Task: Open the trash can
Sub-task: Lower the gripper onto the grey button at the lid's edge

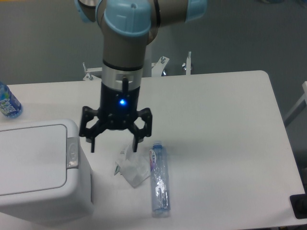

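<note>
The trash can (38, 191) is a large white bin at the lower left of the table, its flat lid (29, 160) closed. A small grey push-button (72, 153) sits on its right rim. My gripper (113, 146) hangs from the arm above the table, just right of the bin's button side. Its black fingers (135, 141) are spread wide and hold nothing. It is apart from the bin and hovers over crumpled paper.
A crumpled white paper (130, 167) lies under the gripper. A clear plastic bottle (159, 178) lies on its side to the paper's right. A blue-labelled bottle (7, 103) stands at the far left edge. The white table (220, 124) extends to the right.
</note>
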`<state>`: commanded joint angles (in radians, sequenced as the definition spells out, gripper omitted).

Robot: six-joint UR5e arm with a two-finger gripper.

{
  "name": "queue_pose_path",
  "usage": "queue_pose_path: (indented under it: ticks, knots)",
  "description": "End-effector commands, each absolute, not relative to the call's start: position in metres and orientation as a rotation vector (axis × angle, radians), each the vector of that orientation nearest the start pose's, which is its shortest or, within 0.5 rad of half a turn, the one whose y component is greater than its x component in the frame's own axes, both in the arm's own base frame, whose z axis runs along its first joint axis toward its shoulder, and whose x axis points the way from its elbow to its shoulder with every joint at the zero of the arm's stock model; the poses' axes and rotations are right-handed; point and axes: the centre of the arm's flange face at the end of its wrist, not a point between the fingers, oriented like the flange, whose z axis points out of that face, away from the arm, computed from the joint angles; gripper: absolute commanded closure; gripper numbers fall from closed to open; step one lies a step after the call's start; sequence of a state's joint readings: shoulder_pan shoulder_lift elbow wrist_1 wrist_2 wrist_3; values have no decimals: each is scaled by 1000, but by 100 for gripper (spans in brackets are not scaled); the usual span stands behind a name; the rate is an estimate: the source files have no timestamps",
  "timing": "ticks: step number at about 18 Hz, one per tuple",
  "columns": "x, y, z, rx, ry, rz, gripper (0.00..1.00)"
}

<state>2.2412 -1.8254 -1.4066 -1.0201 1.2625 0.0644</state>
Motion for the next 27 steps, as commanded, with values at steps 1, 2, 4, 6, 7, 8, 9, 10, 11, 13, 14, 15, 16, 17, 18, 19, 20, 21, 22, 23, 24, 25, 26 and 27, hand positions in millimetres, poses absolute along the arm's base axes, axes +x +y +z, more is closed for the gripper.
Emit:
queue_pose_path:
  ticks: [1,2,4,6,7,8,9,10,11,13,14,15,16,17,18,19,20,21,22,23,24,25,26,27]
  knots:
    - [-259,596,498,-2512,-677,-162,0]
    - [-256,599,496,-2517,-670,-168,0]
    - [-255,599,495,-2518,-671,-170,0]
    - [-251,601,494,-2521,-664,-173,0]
    - [-251,601,494,-2522,-664,-173,0]
    - [-250,601,493,-2523,-663,-174,0]
    - [-250,601,492,-2525,-662,-175,0]
    - [-250,601,492,-2525,-662,-175,0]
    - [-251,602,491,-2526,-662,-176,0]
    - [-251,602,490,-2529,-664,-177,0]
    - [-249,604,488,-2533,-659,-180,0]
    - [-246,606,487,-2536,-652,-181,0]
    - [-245,606,487,-2536,-652,-181,0]
    - [-246,606,486,-2538,-653,-182,0]
    - [-246,606,486,-2538,-653,-182,0]
    - [-246,606,486,-2538,-653,-182,0]
    - [-246,606,485,-2539,-654,-183,0]
    - [-246,606,485,-2539,-654,-183,0]
    - [-246,606,485,-2539,-654,-183,0]
    - [-247,608,483,-2542,-655,-185,0]
    - [-247,608,483,-2541,-655,-184,0]
    - [-247,608,483,-2541,-655,-184,0]
    - [-248,608,481,-2545,-657,-185,0]
    - [-248,609,480,-2546,-658,-185,0]
